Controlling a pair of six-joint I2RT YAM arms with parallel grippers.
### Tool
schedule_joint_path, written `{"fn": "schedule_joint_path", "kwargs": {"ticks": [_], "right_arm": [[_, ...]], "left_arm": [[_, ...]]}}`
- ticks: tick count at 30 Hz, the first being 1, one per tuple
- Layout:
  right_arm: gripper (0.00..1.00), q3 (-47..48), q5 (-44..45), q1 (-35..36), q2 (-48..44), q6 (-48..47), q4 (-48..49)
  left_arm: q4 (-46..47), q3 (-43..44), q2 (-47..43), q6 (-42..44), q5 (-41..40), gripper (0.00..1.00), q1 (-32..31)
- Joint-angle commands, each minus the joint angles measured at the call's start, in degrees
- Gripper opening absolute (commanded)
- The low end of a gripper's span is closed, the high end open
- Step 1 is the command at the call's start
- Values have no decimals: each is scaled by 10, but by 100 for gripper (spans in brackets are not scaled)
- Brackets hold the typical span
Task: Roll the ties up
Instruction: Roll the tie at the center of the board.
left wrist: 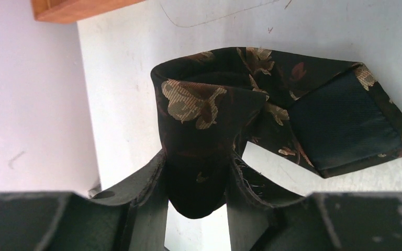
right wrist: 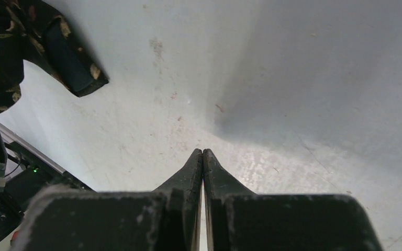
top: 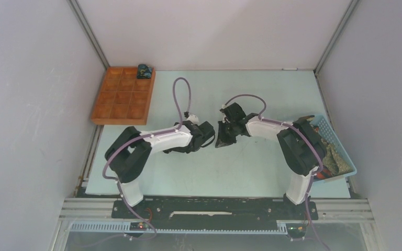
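The left end effector [left wrist: 199, 180] is clamped on the narrow part of a black tie [left wrist: 214, 99] with tan leaves. The fabric bulges out in a loop beyond the fingers [left wrist: 146, 183], and its wide pointed end lies lining-up on the bench [left wrist: 125, 104] to the right. The right end effector [right wrist: 202, 156] has its two fingers pressed together with nothing between them. It sits just beside the tie, over bare bench, without touching it. In the top view both arms meet near the middle of the bench, and their wrists hide most of the tie.

One orange tray [top: 98, 107] with a grid of compartments sits at the far left corner. One small rolled dark bundle [top: 145, 71] rests in its far right corner compartment; the other compartments show only wood. One blue basket [top: 345, 157] stands at the right edge, partly covered by the right arm. It holds more ties [top: 337, 157], tan-patterned and red ones, too tangled to count
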Motion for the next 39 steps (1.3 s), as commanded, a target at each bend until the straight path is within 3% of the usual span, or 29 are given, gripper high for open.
{"fn": "schedule_joint_path", "kwargs": {"ticks": [1,17,31,39], "right_arm": [[5,-13,-5,-13,-35,-9,20],[4,-31,-11,-28,-62,-13,22],[4,-35,3,-33,-94,-16,2],[4,-35,7,-39,-111,-15,-2]], "left_arm": [[-51,36,52,-26,-86,41,-18],[-56,75,134,-38,-69,42,-48],[-44,106,142,-19,-10,56,-74],[-37,109,92,5,29,74,-74]]}}
